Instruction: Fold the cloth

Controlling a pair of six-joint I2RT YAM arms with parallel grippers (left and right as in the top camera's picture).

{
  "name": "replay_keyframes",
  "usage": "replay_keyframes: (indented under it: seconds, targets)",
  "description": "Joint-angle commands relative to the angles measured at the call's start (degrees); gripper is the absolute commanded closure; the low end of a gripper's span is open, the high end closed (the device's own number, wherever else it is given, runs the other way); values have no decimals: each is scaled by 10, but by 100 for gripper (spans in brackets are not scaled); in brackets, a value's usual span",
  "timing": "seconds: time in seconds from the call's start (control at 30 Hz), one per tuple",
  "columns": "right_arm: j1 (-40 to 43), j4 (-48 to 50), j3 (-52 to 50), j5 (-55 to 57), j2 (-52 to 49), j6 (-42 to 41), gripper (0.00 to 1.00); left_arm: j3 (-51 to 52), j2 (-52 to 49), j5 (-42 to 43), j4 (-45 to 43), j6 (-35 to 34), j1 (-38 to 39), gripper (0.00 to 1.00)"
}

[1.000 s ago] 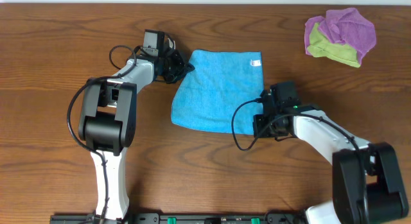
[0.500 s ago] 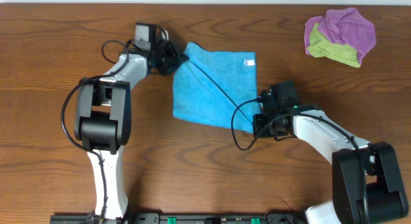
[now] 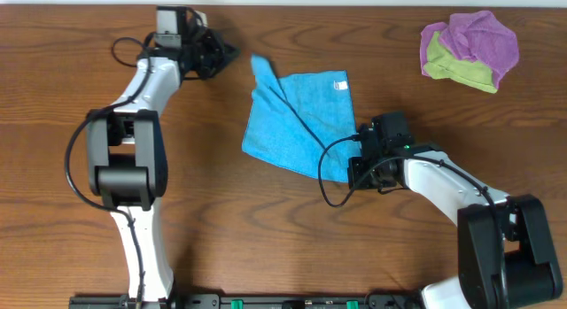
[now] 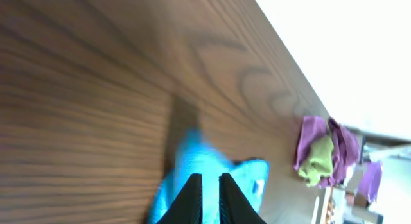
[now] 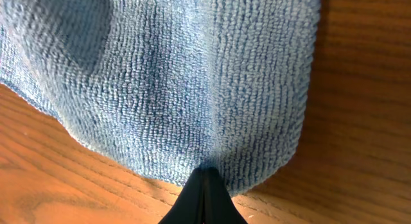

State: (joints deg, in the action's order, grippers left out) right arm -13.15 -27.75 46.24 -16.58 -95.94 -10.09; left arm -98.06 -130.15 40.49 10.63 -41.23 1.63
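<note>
The turquoise cloth (image 3: 297, 119) lies rumpled mid-table, its far-left corner drawn out to a point and a diagonal crease running across it. My left gripper (image 3: 229, 52) hovers at the far left, a short way from that corner and not touching it. In the left wrist view its fingers (image 4: 209, 177) stand a narrow slit apart with nothing between them, the cloth (image 4: 183, 163) blurred beyond. My right gripper (image 3: 353, 173) is at the cloth's near-right corner. The right wrist view shows it (image 5: 204, 169) shut on the cloth's (image 5: 180, 76) edge, fabric puckering at the tips.
A purple cloth bunched with a yellow-green cloth (image 3: 469, 48) sits at the far right, also seen in the left wrist view as the same heap (image 4: 321, 153). A white label (image 3: 340, 85) marks the turquoise cloth's far-right corner. The table's far edge runs just behind my left gripper.
My left gripper dragged the cloth's far-left corner outward, let it go and pulled away left and back. The cloth has dropped rumpled. The right gripper has stayed put.
</note>
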Motion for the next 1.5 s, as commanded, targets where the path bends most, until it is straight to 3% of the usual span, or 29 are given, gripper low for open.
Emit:
replay_keyframes:
  seconds: [0.0,0.2,0.3,0.5,0.67,0.77,0.87,1.17,1.27,1.47]
  targets:
    - [-4,-16,-8,22,-16,-6,99,-12,-7,-15,5,17,-6,88]
    - [-4,-17,-8,40,-16,-6,99,-12,-7,-3,54,55,-14,88]
    - [-4,-17,-8,58,-16,-6,99,-12,-6,23,97,94,-14,93]
    - [-4,-16,0,60,-9,-6,99,-12,5,29,226,204,-5,94]
    - [-4,-17,21,53,19,-6,98,-12,34,-21,323,294,6,94]
    - [-4,-16,38,43,43,-6,88,-12,56,-50,365,330,17,93]
    - [-4,-16,59,41,63,-6,70,-12,65,-56,400,350,30,90]
    - [-4,21,114,70,75,12,30,-12,65,-65,454,376,78,89]
    - [0,51,114,87,64,17,23,-12,65,-66,468,386,94,86]
    - [23,77,144,87,-10,32,22,-10,65,-108,496,391,122,83]
